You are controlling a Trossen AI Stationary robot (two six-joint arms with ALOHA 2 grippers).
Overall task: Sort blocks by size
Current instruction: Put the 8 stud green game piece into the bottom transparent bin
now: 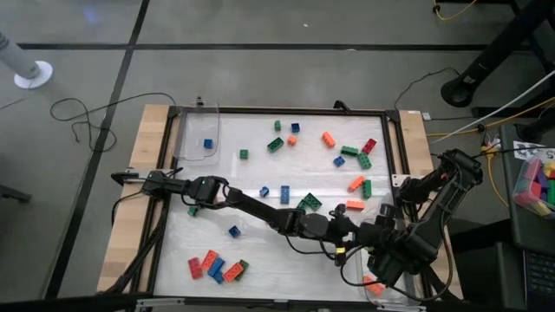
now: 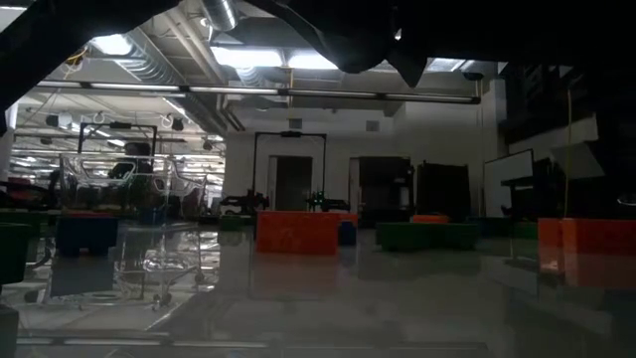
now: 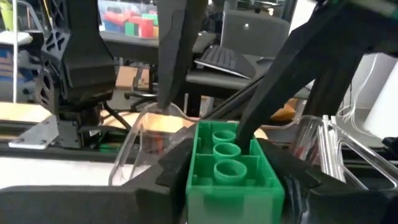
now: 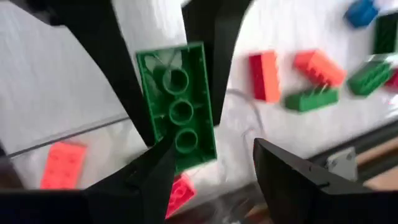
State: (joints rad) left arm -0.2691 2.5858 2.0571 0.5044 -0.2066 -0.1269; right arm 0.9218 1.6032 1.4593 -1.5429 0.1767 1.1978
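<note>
A long green brick [image 3: 230, 165] hangs with its hollow underside up, and my left gripper [image 3: 227, 183] is shut on it. That arm reaches across the table [image 1: 260, 234] from the left. My right gripper [image 4: 214, 168] points down, open, its fingers [image 3: 264, 106] on either side of the brick's far end [image 4: 186, 146]; whether one touches it I cannot tell. Below lies a clear container [image 1: 375, 282] with orange bricks [image 4: 62, 165]. Other blocks lie scattered at the far right [image 1: 349, 152] and grouped near left [image 1: 217, 267]. My left gripper pinches the green brick's two long sides [image 4: 146, 93] between its two fingers. The fingers lie level, come from the table's left and run along the brick. The brick is lifted clear and sticks out ahead of the fingers over the near right container, underside up.
A second clear container [image 1: 198, 130] at the far left holds a blue block [image 1: 208, 143]. A black frame [image 1: 395, 147] rims the work surface. A bin of coloured blocks [image 1: 538, 182] stands off the table's right side. In the low view an orange block [image 2: 298, 231] stands mid-table.
</note>
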